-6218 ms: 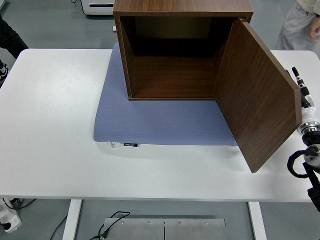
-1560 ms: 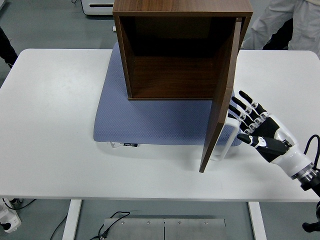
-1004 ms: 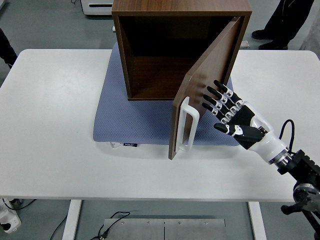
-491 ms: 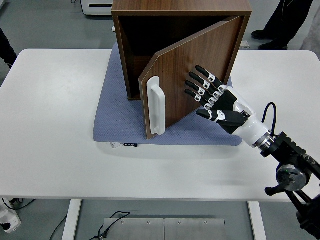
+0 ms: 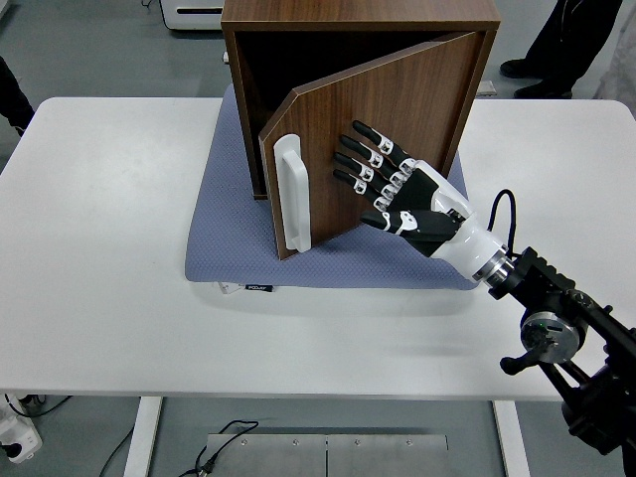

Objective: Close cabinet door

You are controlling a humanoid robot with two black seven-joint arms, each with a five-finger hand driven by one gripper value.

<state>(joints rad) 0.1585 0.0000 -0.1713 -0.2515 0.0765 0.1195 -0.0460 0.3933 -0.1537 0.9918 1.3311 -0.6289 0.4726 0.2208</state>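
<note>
My black-and-white five-fingered right hand (image 5: 397,189) lies with its palm against the brown wooden cabinet door (image 5: 388,129), so I cannot see the palm or how firmly it touches. The door covers most of the dark wooden cabinet's (image 5: 298,30) inside; only a shadowed strip near its left wall shows. The cabinet's top is cut off by the picture's upper edge. The blue-grey textured mat (image 5: 238,238) disappears under the cabinet. My right arm runs out at the lower right corner.
</note>
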